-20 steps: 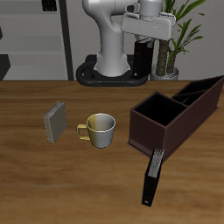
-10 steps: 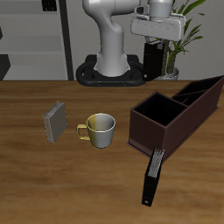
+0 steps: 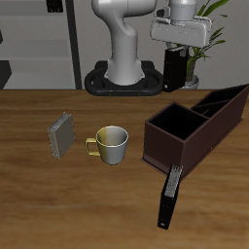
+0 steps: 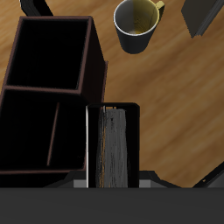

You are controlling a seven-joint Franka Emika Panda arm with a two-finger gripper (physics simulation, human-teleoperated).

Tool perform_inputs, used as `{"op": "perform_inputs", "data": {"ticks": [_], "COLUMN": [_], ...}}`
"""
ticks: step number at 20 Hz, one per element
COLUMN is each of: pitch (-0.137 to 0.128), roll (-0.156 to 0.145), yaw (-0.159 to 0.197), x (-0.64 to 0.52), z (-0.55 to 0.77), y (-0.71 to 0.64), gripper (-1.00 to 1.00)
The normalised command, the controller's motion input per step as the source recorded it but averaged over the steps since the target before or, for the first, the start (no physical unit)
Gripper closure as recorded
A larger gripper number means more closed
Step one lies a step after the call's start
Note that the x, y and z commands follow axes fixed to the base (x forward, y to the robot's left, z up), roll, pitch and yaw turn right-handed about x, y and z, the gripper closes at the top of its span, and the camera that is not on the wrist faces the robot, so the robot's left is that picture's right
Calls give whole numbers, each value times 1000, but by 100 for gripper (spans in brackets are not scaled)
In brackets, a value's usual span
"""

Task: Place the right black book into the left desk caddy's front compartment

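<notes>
Wooden desk (image 3: pixel 58 204) scene: the tool (image 3: pixel 175 60) hangs high, clamped on the right black book (image 3: pixel 174 68), at about 12 o'clock from the left desk caddy (image 3: pixel 190 131), so lowering into its front compartment remains.

glossy white arm (image 3: pixel 126 39) (rounded segments), round black base (image 3: pixel 122 83)

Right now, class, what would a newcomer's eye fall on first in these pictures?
Probably the right black book, held upright in the gripper above the table's back. Next, the left desk caddy, a long maroon box with dark open compartments, and another black book leaning against its front end.
</notes>
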Motion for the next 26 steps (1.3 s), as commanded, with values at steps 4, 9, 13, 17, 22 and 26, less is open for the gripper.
{"op": "perform_inputs", "data": {"ticks": [4,9,13,17,22,26], "pitch": [28,-8,7,1,-19,3], "roll": [41,43,51,-2,10,1], "yaw": [-38,8,-9,1,15,-7], "x": [80,-6,139,76,78,108], "z": [-101,-114,-112,-16,111,68], "y": [251,297,273,136,162,55], "gripper": [100,100,100,100,100,100]}}
